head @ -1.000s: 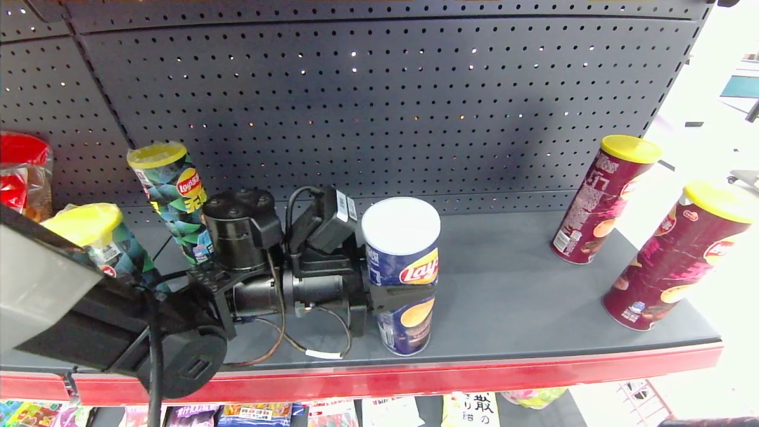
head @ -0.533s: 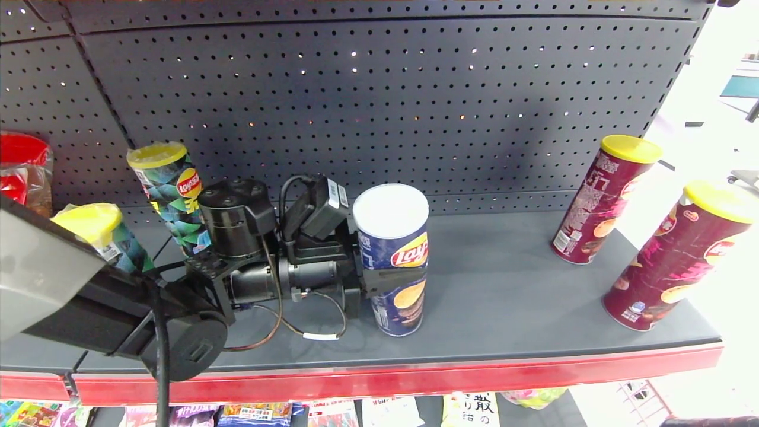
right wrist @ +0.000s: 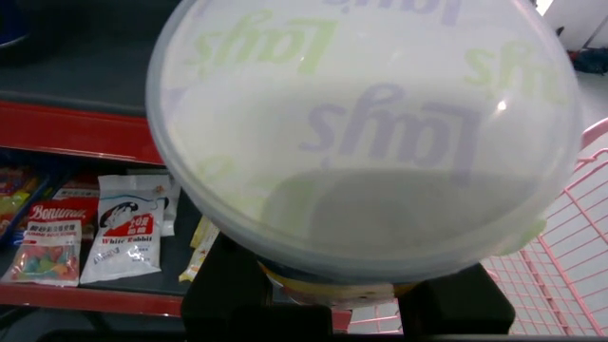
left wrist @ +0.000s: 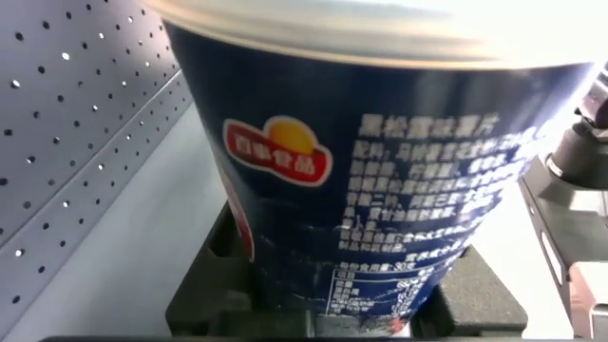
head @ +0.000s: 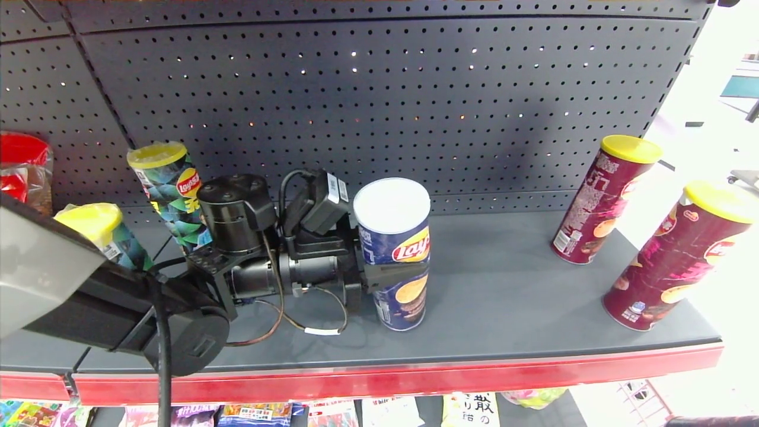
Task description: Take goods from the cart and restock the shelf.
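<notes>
At the far left of the shelf sits a red bag. Next to it stand two green cans with yellow lids: the front green can near the edge and the rear green can against the pegboard. The left arm reaches in from the left, just in front of the rear green can. The left hand is clamped around the middle of the blue can, one finger on each side. The blue can has a white lid, stands nearly upright around mid-shelf, and its base is down at the shelf board; whether it touches I cannot tell. Well apart to the right stand the rear maroon can and, nearer the edge, the front maroon can, both with yellow lids.

In the right wrist view, the right hand grips the clear-lidded can from below the lid, with snack packets on a lower shelf to one side and the pink cart to the other.
</notes>
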Robot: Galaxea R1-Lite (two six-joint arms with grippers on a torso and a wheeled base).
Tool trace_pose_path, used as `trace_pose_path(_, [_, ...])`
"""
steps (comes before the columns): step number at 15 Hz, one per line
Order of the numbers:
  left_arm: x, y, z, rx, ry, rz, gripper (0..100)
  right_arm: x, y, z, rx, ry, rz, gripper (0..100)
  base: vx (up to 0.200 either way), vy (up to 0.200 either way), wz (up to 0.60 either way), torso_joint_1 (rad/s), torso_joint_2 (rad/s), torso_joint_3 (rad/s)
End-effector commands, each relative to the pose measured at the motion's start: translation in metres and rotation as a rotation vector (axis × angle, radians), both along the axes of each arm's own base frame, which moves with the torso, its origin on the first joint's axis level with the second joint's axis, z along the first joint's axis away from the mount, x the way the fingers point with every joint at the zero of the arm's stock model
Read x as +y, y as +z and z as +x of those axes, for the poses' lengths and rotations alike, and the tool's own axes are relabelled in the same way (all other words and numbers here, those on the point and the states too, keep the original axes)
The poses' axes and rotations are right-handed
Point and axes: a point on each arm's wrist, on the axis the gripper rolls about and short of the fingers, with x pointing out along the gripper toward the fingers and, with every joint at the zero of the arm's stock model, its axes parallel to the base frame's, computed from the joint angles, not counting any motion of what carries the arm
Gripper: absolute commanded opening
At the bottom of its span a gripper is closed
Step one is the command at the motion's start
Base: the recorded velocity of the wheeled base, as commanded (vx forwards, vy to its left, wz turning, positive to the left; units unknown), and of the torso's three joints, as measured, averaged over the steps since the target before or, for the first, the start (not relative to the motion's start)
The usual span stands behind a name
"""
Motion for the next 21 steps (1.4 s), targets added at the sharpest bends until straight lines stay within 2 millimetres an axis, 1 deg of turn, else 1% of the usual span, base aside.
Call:
trace_pose_path(1, [0.002, 0.001, -0.004, 0.002, -0.004, 0.003, 0, 0.0, 0.0, 0.0, -0.002, -0.002, 0.0, 0, 0.0, 0.0, 0.0, 0.0, 0.0, 0.0])
trace_pose_path(2, [0.002, 0.002, -0.005, 0.006, -0.005, 0.007, 0, 0.0, 0.0, 0.0, -0.002, -0.002, -0.002, 0, 0.0, 0.0, 0.0, 0.0, 0.0, 0.0])
trace_pose_path(5, [0.003, -0.001, -0.008, 0.066, -0.051, 0.043, 0, 0.0, 0.0, 0.0, -0.002, -0.002, -0.002, 0, 0.0, 0.0, 0.0, 0.0, 0.0, 0.0])
trace_pose_path(8, [0.002, -0.006, -0.009, 0.098, -0.137, 0.056, 0, 0.0, 0.0, 0.0, -0.002, -0.002, -0.002, 0, 0.0, 0.0, 0.0, 0.0, 0.0, 0.0])
trace_pose_path(11, [0.002, -0.012, -0.006, 0.114, -0.139, 0.065, 0, 0.0, 0.0, 0.0, -0.002, -0.002, -0.002, 0, 0.0, 0.0, 0.0, 0.0, 0.0, 0.0])
trace_pose_path(13, [0.002, -0.011, -0.005, 0.11, -0.136, 0.062, 0, 0.0, 0.0, 0.0, -0.002, -0.002, -0.002, 0, 0.0, 0.0, 0.0, 0.0, 0.0, 0.0])
trace_pose_path(16, [0.008, -0.009, 0.001, 0.103, -0.113, 0.056, 0, 0.0, 0.0, 0.0, -0.002, -0.001, -0.002, 0, 0.0, 0.0, 0.0, 0.0, 0.0, 0.0])
trace_pose_path(19, [0.01, -0.012, 0.001, 0.114, -0.108, 0.062, 0, 0.0, 0.0, 0.0, -0.002, -0.002, -0.002, 0, 0.0, 0.0, 0.0, 0.0, 0.0, 0.0])
trace_pose_path(21, [0.008, -0.011, -0.002, 0.113, -0.119, 0.063, 0, 0.0, 0.0, 0.0, -0.002, -0.002, 0.0, 0, 0.0, 0.0, 0.0, 0.0, 0.0, 0.0])
